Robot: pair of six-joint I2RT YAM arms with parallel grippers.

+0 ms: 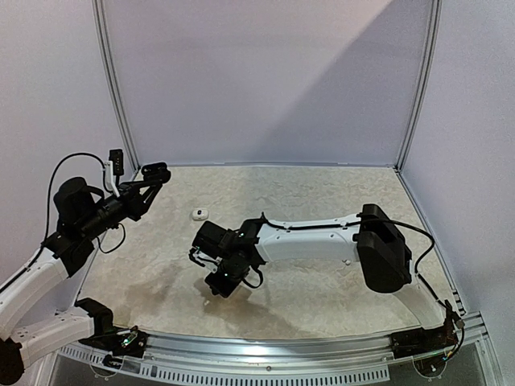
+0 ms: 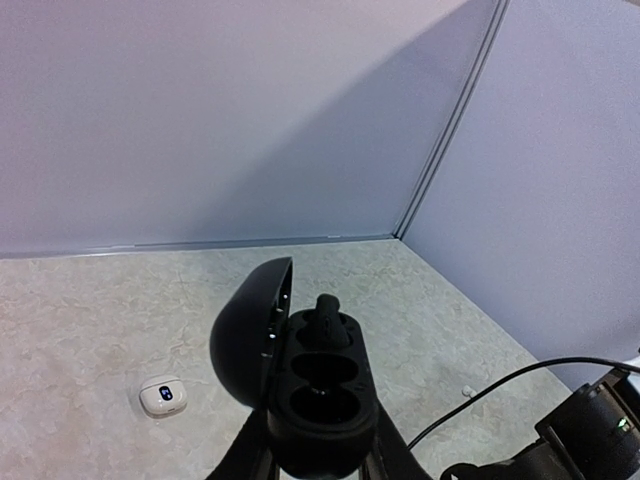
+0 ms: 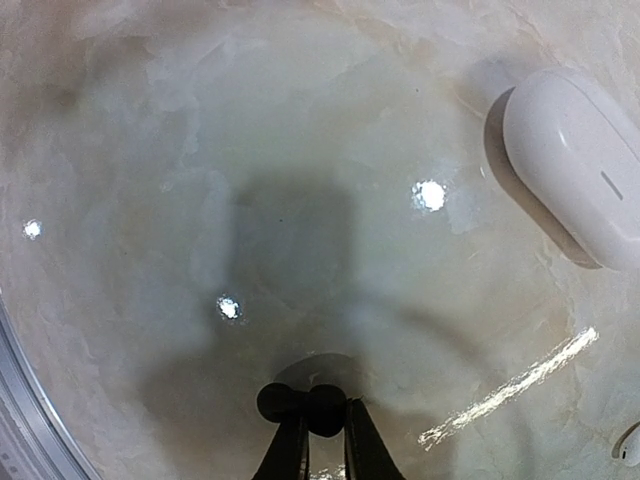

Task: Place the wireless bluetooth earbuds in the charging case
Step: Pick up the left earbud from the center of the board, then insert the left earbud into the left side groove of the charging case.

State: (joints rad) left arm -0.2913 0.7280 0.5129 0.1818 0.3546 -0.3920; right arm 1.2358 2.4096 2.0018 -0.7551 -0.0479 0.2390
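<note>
My left gripper (image 2: 320,452) is raised above the table's left side (image 1: 153,174) and is shut on a black charging case (image 2: 322,395). The case's lid (image 2: 248,335) stands open. One black earbud (image 2: 327,322) sits in the far socket, and the two nearer hollows look empty. My right gripper (image 3: 322,418) hangs just above the table near the middle front (image 1: 223,283), with its jaws closed on a second black earbud (image 3: 308,403). A tiny white earbud (image 3: 630,447) lies at the right edge of the right wrist view, and a white bud (image 2: 467,391) also shows on the table in the left wrist view.
A closed white case (image 3: 572,165) lies on the marbled table to the upper right of my right gripper. Left of the black case, a small white case with a dark screen (image 2: 161,396) rests on the table (image 1: 198,213). Pale walls enclose the back and sides.
</note>
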